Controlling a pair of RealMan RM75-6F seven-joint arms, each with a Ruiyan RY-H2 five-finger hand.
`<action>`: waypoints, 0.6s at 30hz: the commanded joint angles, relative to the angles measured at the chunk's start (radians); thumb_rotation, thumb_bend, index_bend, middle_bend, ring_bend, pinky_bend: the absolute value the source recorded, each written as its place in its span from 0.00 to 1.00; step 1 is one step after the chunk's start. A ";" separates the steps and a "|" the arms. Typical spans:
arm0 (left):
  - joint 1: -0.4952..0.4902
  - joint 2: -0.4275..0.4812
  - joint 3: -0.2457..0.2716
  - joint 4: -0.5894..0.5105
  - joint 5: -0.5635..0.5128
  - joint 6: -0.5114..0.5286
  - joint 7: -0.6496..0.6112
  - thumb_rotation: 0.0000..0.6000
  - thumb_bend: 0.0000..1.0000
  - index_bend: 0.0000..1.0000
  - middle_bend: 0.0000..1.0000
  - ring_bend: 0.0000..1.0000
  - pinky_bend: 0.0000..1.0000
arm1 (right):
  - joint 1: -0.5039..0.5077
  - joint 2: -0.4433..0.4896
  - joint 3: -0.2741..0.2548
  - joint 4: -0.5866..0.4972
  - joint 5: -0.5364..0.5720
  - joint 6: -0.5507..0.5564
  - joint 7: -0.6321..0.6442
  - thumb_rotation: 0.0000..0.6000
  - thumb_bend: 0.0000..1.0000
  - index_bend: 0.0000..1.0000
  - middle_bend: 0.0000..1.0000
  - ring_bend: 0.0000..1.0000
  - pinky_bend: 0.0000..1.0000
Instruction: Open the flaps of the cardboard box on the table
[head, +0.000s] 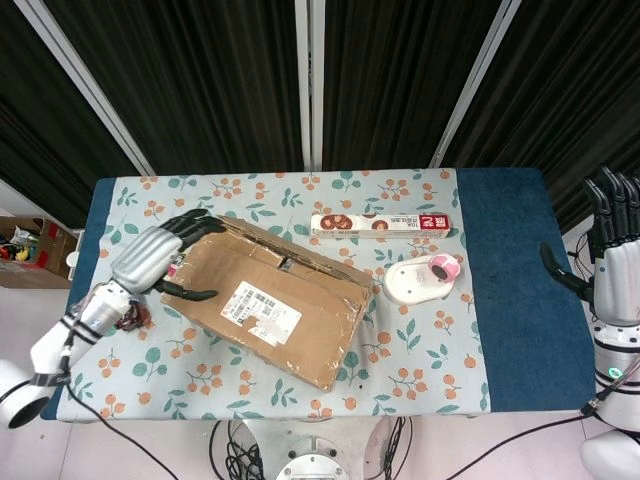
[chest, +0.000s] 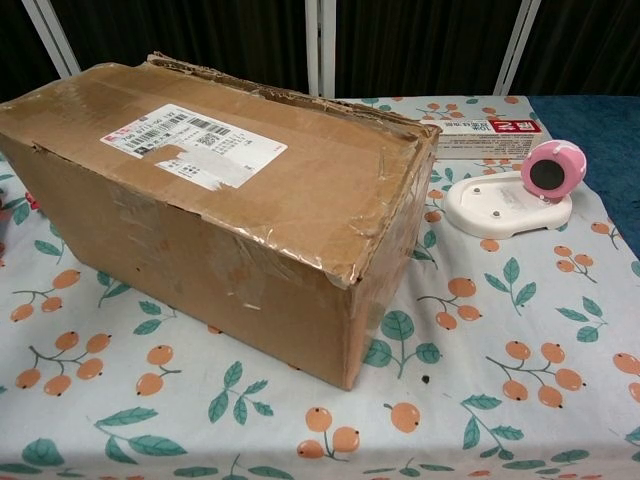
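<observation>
The left hand (head: 152, 257) reaches in from the left, fingers spread and extended over the far left corner of the cardboard box (head: 265, 300), thumb lying along the box's left end; it grasps nothing, and whether the fingertips touch the cardboard cannot be told. The right hand (head: 616, 262) hangs well off to the right, beyond the counter's edge, fingers straight and apart, holding nothing.

The box sits slightly left of the counter's middle, turned at an angle, its far top flap folded back open, a white shipping label (chest: 193, 144) on top. Just right of it stands a white base carrying a pink round device (chest: 550, 173). A long red-and-white carton (head: 381, 223) lies beyond, toward the far edge. The counter (head: 420, 350) wears a cloth printed with orange fruit; a blue strip covers its right end.
</observation>
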 joint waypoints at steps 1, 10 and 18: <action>-0.075 -0.062 -0.003 0.020 -0.011 -0.079 -0.027 0.32 0.00 0.21 0.16 0.06 0.18 | -0.049 0.036 -0.037 -0.032 0.003 0.019 0.007 1.00 0.06 0.00 0.00 0.00 0.00; -0.136 -0.135 0.035 0.059 -0.015 -0.128 0.016 0.29 0.00 0.22 0.19 0.06 0.18 | -0.120 0.038 -0.094 -0.006 -0.019 0.067 0.066 1.00 0.00 0.00 0.00 0.00 0.00; -0.175 -0.175 0.052 0.088 -0.022 -0.150 0.118 0.22 0.00 0.22 0.21 0.06 0.18 | -0.125 0.017 -0.093 0.028 -0.027 0.083 0.101 1.00 0.00 0.00 0.00 0.00 0.00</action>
